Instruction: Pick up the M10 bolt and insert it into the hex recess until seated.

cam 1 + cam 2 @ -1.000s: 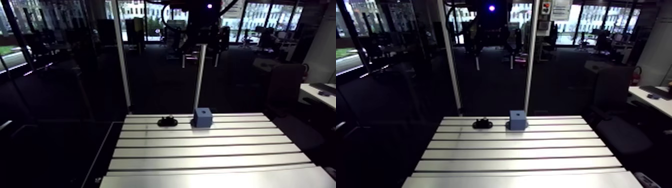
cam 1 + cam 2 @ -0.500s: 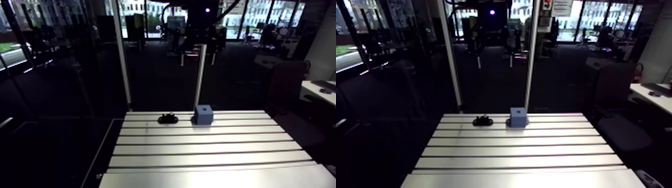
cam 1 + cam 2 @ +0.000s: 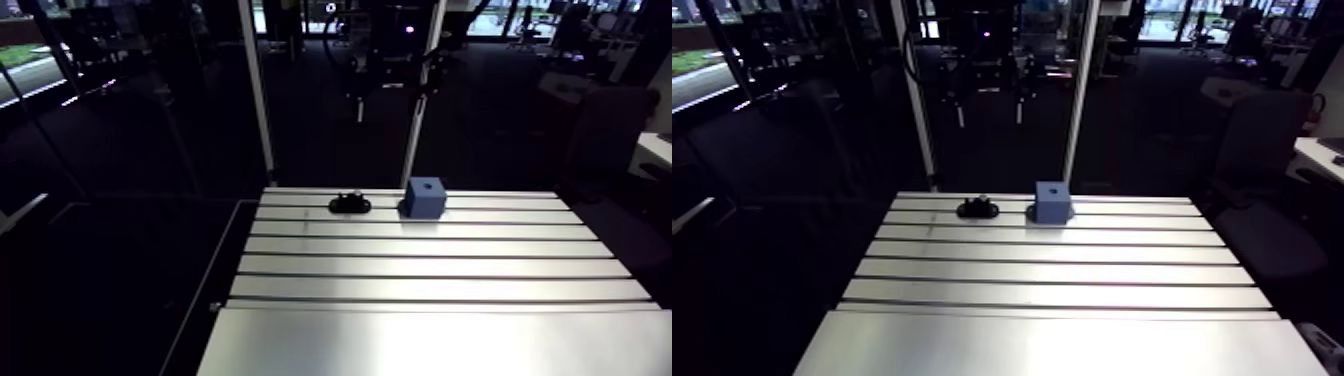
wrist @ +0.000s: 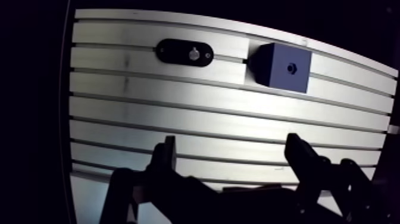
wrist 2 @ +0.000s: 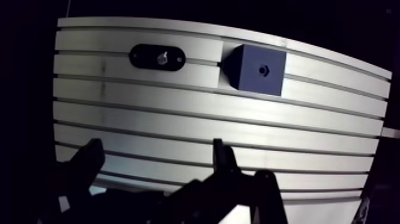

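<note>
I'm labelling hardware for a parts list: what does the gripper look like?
The gripper looks mostly dark, near black: two slim, pale silvery fingers with blunt tips, widening below into angular jointed links. No markings or cables show on it.

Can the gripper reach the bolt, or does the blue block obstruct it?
Probably yes: the bolt stands exposed in its black holder, the blue block sits apart beside it, and the gripper is open.

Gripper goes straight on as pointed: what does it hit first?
Likely the table, though depth is unclear. The open gripper aims at plain slats; bolt and blue block lie farther ahead.
</note>
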